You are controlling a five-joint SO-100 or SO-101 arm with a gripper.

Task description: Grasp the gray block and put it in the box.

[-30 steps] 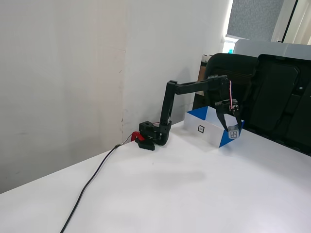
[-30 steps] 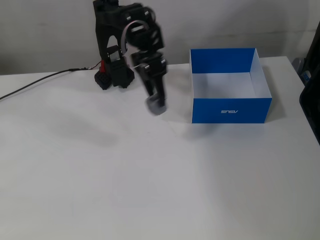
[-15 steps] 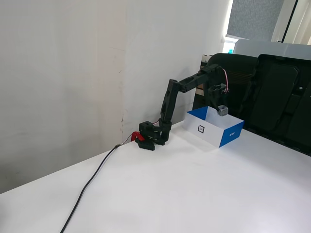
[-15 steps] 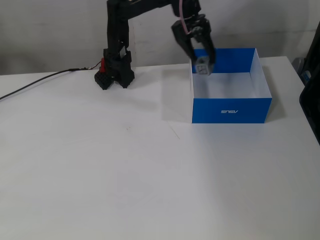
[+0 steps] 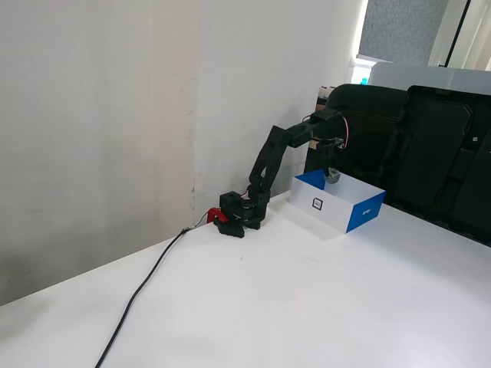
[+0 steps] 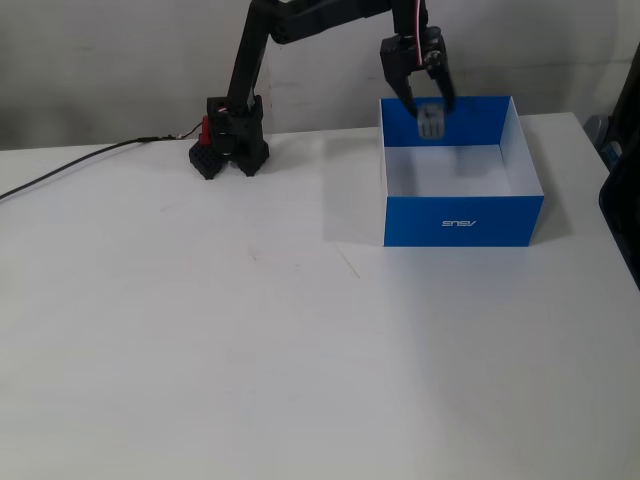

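You have the gray block (image 6: pixel 432 120) clamped between the fingers (image 6: pixel 431 104), held over the box (image 6: pixel 462 220), ready for dropping.

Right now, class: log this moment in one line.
gripper: shut on gray block | place: above box | block: not released

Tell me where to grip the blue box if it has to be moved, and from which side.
Grip the box by one thin upright wall, from above, one jaw inside and one outside. It is open-topped, and far wider than the gripper, so spanning it looks unworkable. The near wall seems best: the gripper, holding the gray block, hangs over the far left corner.
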